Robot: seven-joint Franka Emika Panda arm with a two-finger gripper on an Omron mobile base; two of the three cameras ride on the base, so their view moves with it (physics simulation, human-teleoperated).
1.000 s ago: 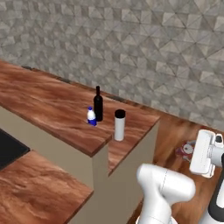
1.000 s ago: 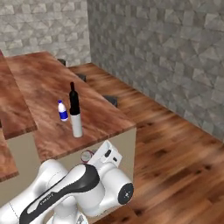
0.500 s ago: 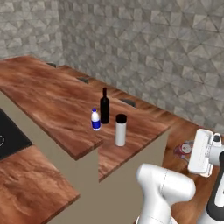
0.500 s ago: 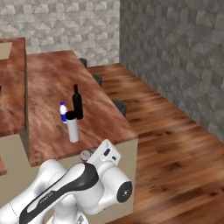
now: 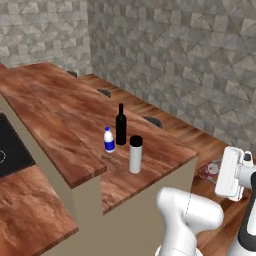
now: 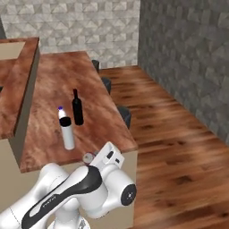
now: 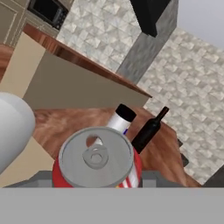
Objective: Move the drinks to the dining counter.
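My gripper is shut on a short red can, whose silver top faces the hand view. The can hangs off the near right corner of the dining counter, beside my white hand; in the right base view it peeks out by the counter's front edge. On the counter stand a slim black bottle, a blue-and-white bottle and a pale-grey cylinder with a black cap. The hand view shows the cylinder and black bottle just beyond the can.
A narrow raised ledge runs along the counter's left side, with a black cooktop beyond it. Dark stools stand along the counter's far side. Wood floor spreads to the right, bounded by stone walls.
Both base views have swung round the counter as the camera moved, so the bottles now sit closer to centre in the left one. The can stays in my grip.
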